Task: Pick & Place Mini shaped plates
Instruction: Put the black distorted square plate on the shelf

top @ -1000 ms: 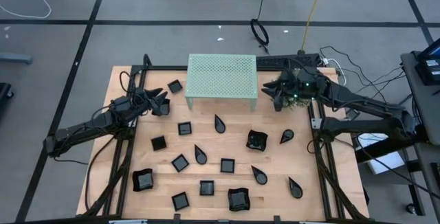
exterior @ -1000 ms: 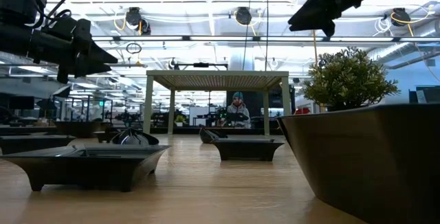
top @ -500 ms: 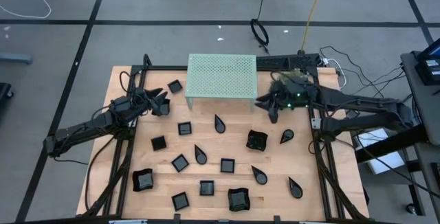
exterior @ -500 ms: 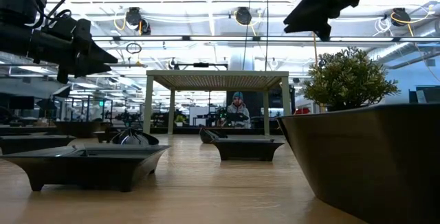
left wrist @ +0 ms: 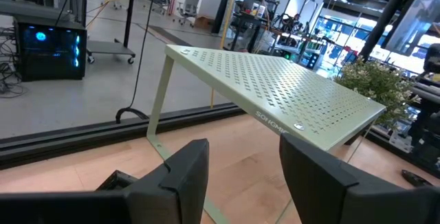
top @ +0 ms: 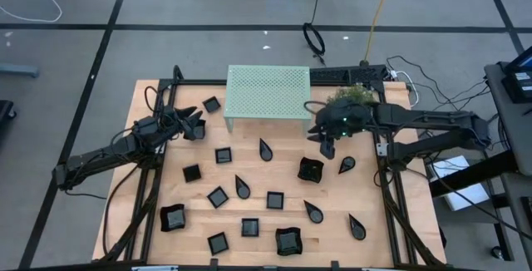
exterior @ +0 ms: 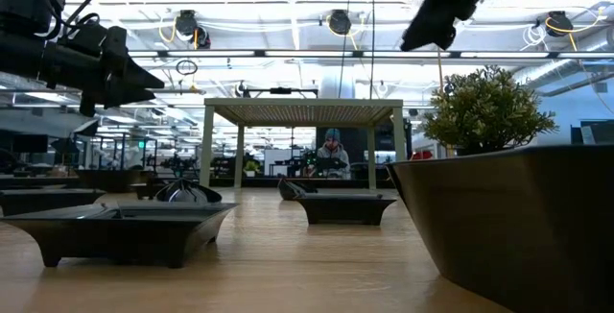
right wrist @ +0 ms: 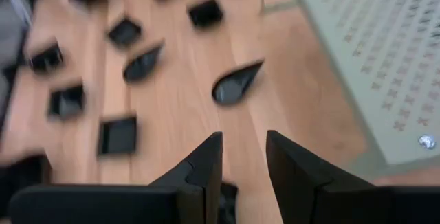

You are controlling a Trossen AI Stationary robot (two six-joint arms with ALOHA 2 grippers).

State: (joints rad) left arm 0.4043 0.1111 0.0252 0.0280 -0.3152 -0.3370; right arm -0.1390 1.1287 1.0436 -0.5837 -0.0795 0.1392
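Many small glossy black plates lie on the wooden table: squares such as one (top: pixel 223 155), teardrops such as one (top: pixel 265 149) (right wrist: pixel 237 83), and larger curved-rim squares such as one (top: pixel 310 169). My right gripper (top: pixel 326 147) (right wrist: pixel 244 161) (exterior: pixel 427 33) hovers open, high above the table, just off the stand's right near corner, between that teardrop and the curved-rim plate. My left gripper (top: pixel 199 126) (left wrist: pixel 242 176) waits open in the air off the stand's left side, pointing at it.
A mint-green perforated stand (top: pixel 268 92) (left wrist: pixel 275 90) sits at the table's far middle. A bushy potted plant (top: pixel 353 95) (exterior: pixel 484 111) stands at its right. A black frame (top: pixel 382 171) borders the table. Bare wood lies under the right gripper.
My right gripper has swung from above the plant toward the table's left and near side, ending off the stand's right near corner. The plates have stayed where they were.
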